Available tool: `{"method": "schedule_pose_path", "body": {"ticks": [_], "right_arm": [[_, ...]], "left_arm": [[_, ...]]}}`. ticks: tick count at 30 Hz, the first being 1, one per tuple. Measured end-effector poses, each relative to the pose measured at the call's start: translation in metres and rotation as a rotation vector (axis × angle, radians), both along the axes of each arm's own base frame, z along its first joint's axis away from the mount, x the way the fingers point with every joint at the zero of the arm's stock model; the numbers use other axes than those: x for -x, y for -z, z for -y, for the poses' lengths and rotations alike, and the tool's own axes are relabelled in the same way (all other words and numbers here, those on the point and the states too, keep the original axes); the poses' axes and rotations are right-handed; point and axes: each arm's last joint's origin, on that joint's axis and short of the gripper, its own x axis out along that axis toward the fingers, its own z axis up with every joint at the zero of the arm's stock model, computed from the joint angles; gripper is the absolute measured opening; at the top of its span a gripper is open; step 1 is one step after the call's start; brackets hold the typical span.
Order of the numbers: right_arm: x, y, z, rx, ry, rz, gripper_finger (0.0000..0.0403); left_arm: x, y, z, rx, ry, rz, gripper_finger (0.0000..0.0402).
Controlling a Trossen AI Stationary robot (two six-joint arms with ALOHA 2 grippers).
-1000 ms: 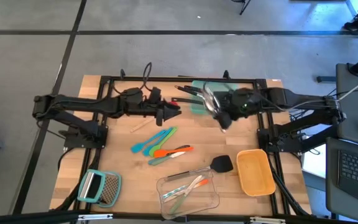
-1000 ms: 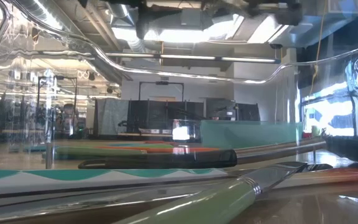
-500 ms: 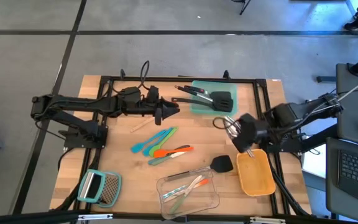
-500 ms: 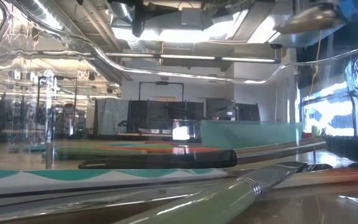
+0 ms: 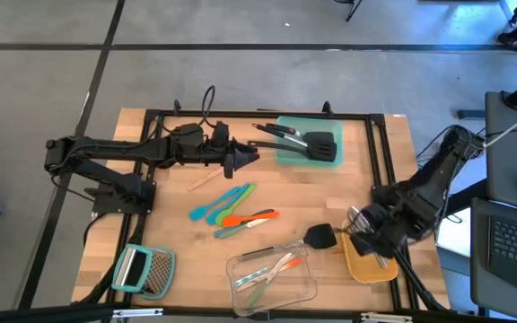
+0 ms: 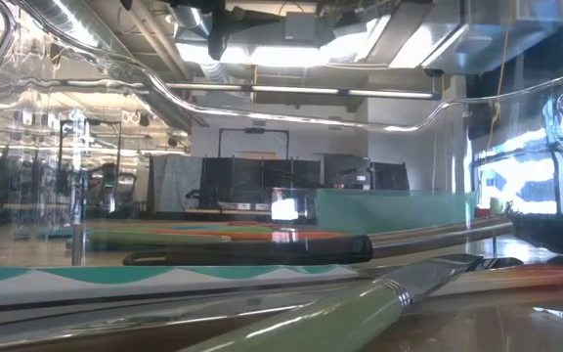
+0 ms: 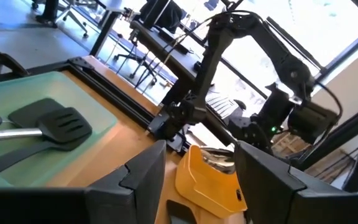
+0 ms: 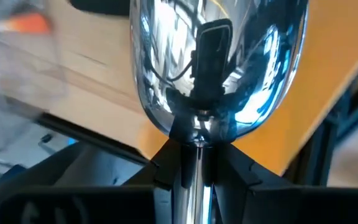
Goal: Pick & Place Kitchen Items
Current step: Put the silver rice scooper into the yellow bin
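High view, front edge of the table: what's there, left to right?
Grater → clear container → yellow container, with the right claw over it holding the silver spoon.

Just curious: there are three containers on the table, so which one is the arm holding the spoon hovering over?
The yellow container, under the right gripper. The teal tray and clear box sit apart.

Wooden table, teal-handled grater, teal tray, yellow bin, clear container
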Motion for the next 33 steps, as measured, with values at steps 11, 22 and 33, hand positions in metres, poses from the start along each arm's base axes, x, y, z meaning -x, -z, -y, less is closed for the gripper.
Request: {"method": "schedule_pose_path", "body": {"ticks": [11,22,33], "right_arm": [[0.024,0.041,-0.026,-0.036,0.090,-0.145,0.0064],[0.029,0.080,-0.017,0.020,0.108,-0.172,0.0064],[0.031,0.097,-0.013,0.012,0.107,-0.177,0.0064]], "left_arm": [[0.000,0.000,-0.002,0.013,0.010,0.002,0.0184],[0.000,0.000,-0.002,0.042,0.010,0.005,0.0184],[0.000,0.000,-0.001,0.050,0.005,0.006,0.0184]]}}
